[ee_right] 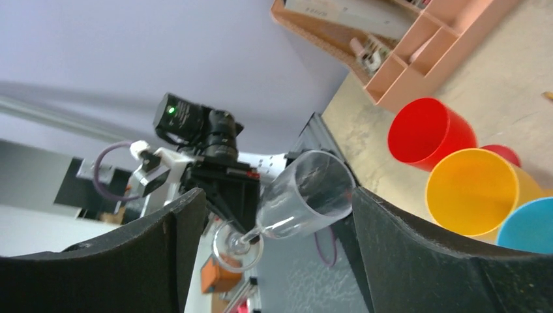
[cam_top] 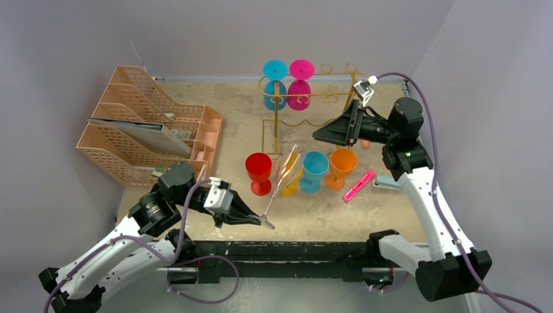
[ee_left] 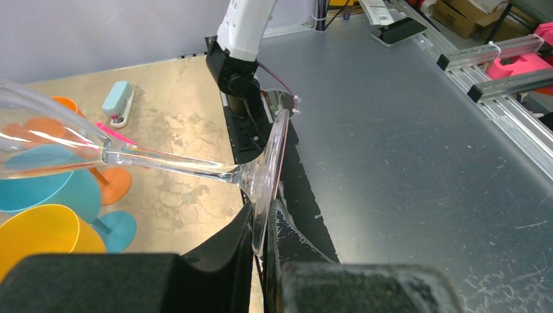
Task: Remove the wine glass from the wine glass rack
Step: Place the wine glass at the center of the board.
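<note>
1. While clamped on the foot of the clear wine glass (cam_top: pixel 285 171), the left end effector (cam_top: pixel 262 220) holds it tilted, bowl over the coloured cups (cam_top: pixel 315 166).
2. Behind, apart from it, the wine glass rack (cam_top: pixel 276 134) carries a blue glass (cam_top: pixel 275 85) and a magenta glass (cam_top: pixel 300 85).
3. Beside the rack, the right end effector (cam_top: pixel 319 135) is spread wide, gripping nothing.

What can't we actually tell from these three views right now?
- Top view: yellow glass is partly overlapped by the clear wine glass held by the left gripper.
- Top view: small orange item under the right arm, too covered to identify.
- Left wrist: clear wine glass's bowl is cut off by the left edge.
- Both wrist views: wine glass rack is out of frame.
</note>
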Robot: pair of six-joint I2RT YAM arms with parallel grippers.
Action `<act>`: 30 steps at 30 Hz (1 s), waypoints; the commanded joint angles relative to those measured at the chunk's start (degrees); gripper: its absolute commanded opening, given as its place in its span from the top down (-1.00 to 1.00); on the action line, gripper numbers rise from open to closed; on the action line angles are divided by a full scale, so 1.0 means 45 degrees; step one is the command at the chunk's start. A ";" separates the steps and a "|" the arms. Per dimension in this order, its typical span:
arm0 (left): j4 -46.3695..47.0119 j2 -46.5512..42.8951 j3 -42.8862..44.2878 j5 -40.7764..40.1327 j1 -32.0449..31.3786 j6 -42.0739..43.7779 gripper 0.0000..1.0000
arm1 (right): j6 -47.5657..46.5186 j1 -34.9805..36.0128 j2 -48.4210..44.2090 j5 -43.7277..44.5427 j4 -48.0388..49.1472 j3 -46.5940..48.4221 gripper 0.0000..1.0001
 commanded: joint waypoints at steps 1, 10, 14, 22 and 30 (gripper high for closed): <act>0.0413 0.0207 0.0272 0.0932 0.0039 0.0733 1.00 | 0.1024 0.0399 0.0582 -0.2520 0.1605 0.0543 -0.63; 0.0322 -0.0087 0.0213 0.1577 0.0050 0.1456 1.00 | -0.1629 0.1320 0.0653 -0.3222 -0.2361 0.1382 -0.35; 0.0056 -0.0084 0.0298 0.1736 0.0050 0.1684 1.00 | -0.2391 0.1805 0.0560 -0.3118 -0.2880 0.1332 -0.31; -0.1786 0.0358 0.1183 0.2035 0.0049 0.3106 1.00 | -0.1386 0.2212 0.0722 -0.3791 -0.0828 0.1252 -0.03; -0.3814 0.1221 0.2329 0.1658 0.0050 0.5046 1.00 | -0.1149 0.2532 0.1108 -0.4407 -0.0775 0.1547 0.23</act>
